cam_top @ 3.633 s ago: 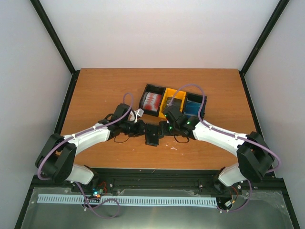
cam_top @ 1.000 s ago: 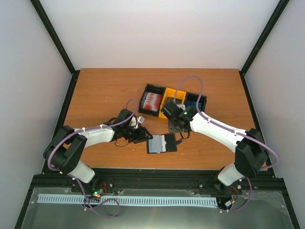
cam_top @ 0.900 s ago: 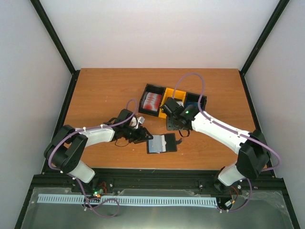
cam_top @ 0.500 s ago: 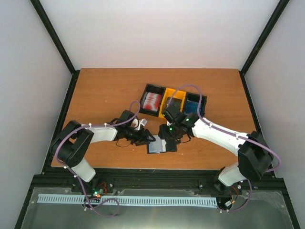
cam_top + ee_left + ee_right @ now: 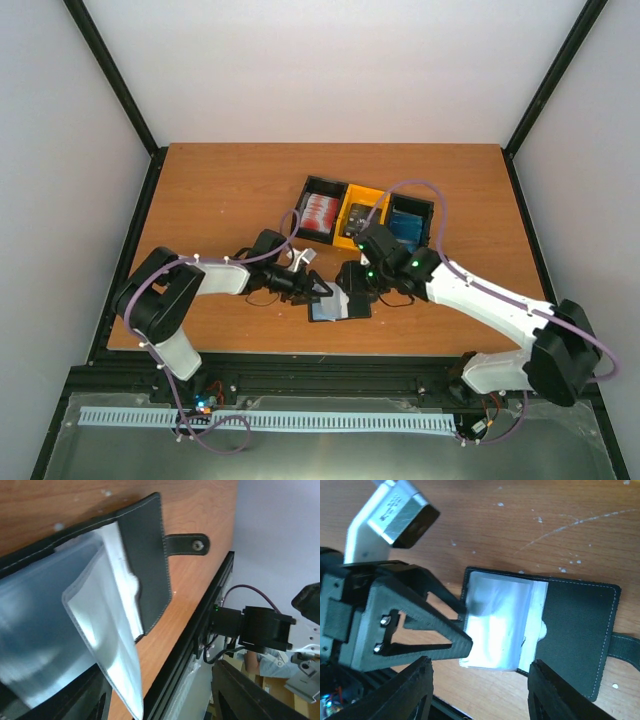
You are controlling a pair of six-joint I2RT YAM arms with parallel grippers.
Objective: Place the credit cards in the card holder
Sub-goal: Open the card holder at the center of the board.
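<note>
Card holder lies unfolded on the desk.
Left gripper, jaws spread, sits at its 9 o'clock edge; right gripper, also spread, hovers at 12 o'clock.

The card holder lies on the counter near its front edge, with the left claw at its left edge and the right claw over it. Behind it, a three-compartment tray holds credit cards.

Wooden table, open card holder, three-compartment tray

Black card holder, pale, perhaps grey-blue pockets
</note>
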